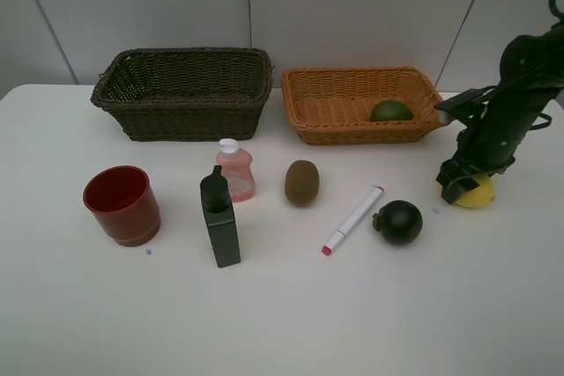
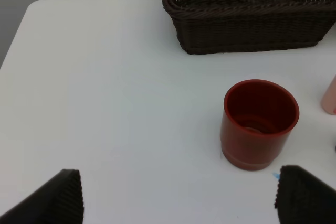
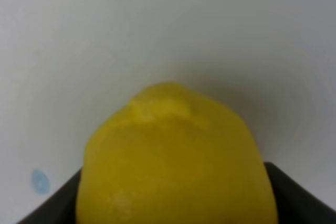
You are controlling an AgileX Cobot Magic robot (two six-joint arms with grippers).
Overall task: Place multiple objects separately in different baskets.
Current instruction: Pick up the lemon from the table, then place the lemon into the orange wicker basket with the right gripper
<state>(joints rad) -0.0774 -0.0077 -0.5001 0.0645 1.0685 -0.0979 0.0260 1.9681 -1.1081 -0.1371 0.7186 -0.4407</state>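
Where it stands, the tan basket [image 1: 352,135] holds a lime [image 1: 391,111].

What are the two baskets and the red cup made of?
The dark basket and the orange basket look like woven wicker: crossing strands and small gaps show in their walls. The red cup looks like smooth plastic with a dull sheen, though painted clay is possible too.

Right gripper [image 1: 465,188] pointing down, clamped on lemon [image 3: 173,161]; left gripper [image 2: 184,196] jaws wide apart
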